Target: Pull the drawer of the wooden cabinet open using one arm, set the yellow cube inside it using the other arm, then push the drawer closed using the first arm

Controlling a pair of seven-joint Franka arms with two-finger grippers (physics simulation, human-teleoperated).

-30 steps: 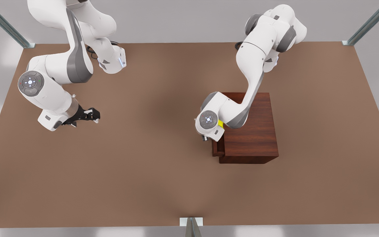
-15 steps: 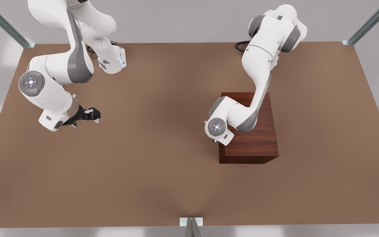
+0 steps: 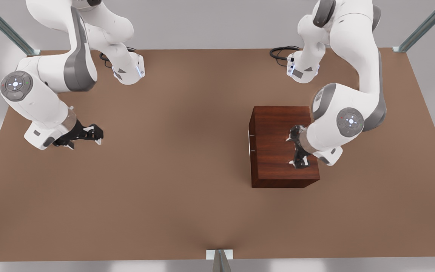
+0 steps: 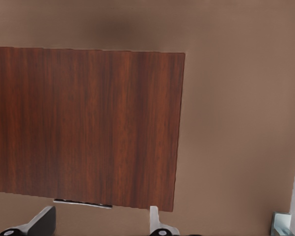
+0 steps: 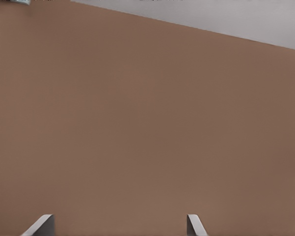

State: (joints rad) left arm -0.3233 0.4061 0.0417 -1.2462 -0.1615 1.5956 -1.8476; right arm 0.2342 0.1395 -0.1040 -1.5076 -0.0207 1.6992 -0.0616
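A: Where do we stand with the boxy dark reddish-brown wooden cabinet [image 3: 283,145]?

B: We see it on the brown table [image 3: 172,181], toward the front view's right. Its drawer [image 3: 250,142] sits flush, only the thin silver bar handle [image 3: 249,142] standing proud of the front. We judge the drawer shut and the task near done.

A: And the small yellow cube?

B: We cannot spot it; we take it to lie inside the drawer, though that is a judgement.

A: The left gripper [image 3: 297,151]?

B: It hovers over the cabinet's top near the edge away from the handle, fingers spread wide and holding nothing. Its wrist camera looks down on the wood grain, with the handle [image 4: 82,203] near the fingertips [image 4: 154,219].

A: And the right gripper [image 3: 96,134]?

B: It waits over bare table at the front view's left, well apart from the cabinet, also wide and holding nothing.

A: Room to move?

B: Plenty. Open table lies all around the cabinet, so we judge both arms can pull away freely.
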